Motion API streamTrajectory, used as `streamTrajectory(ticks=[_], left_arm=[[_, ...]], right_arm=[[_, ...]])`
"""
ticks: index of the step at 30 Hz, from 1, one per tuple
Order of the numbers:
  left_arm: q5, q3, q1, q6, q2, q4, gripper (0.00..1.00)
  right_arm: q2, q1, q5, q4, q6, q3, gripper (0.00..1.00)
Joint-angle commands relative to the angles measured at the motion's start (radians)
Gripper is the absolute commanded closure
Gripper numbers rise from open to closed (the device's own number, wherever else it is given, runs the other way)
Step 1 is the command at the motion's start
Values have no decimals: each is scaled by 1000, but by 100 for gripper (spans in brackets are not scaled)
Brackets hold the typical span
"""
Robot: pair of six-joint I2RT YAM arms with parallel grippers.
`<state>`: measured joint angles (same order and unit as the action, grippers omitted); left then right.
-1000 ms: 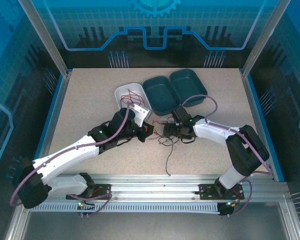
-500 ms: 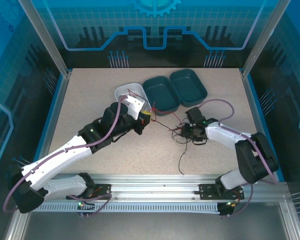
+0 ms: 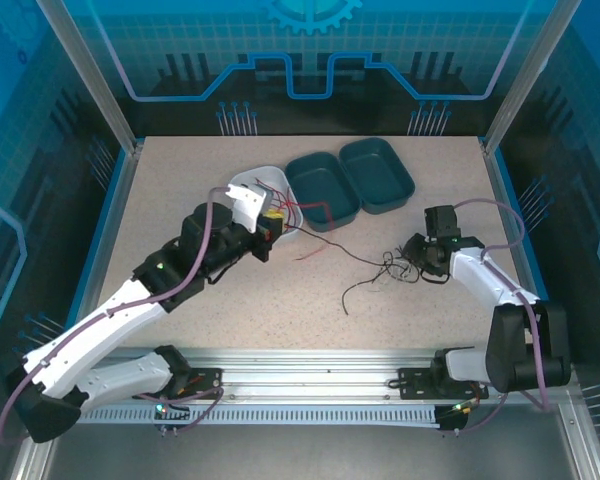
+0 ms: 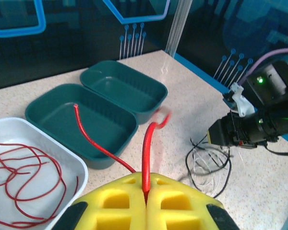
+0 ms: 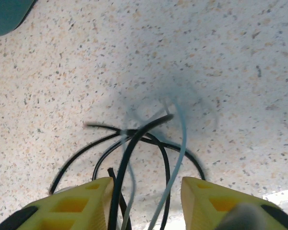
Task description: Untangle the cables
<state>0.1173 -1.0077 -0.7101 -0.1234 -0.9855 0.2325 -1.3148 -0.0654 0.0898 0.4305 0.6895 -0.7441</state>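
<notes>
A beige speckled stone-like table top (image 3: 180, 190) carries three shallow plastic trays at its far middle part. The white rectangular tray with rounded corners (image 3: 239, 183) stands most to the left. Just beside it on the right stands a dark green rectangular tray (image 3: 325, 182), and a second dark green tray of the same shape (image 3: 377, 172) follows further right. The two green ones seem to touch along one side, though I cannot tell if they are joined. Blue printed wall panels (image 3: 300, 50) in silver metal posts (image 3: 88, 75) surround the table. A silver metal rail (image 3: 310, 365) runs along the near edge.
</notes>
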Motion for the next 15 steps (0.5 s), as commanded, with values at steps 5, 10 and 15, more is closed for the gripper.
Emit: streamTrajectory(ticks=[5,10,15], left_arm=[[-39,-26,25,-6,34,16,99],[-87,-26,27,-15,30,22,98],[-137,-23,27,-28,23,18,96]], right_arm=[[-26,19,-60,-4,-10,0,61],[28,3,-80,0,-29,-1,53],[102,-34,-59,89,-51,-51,40]])
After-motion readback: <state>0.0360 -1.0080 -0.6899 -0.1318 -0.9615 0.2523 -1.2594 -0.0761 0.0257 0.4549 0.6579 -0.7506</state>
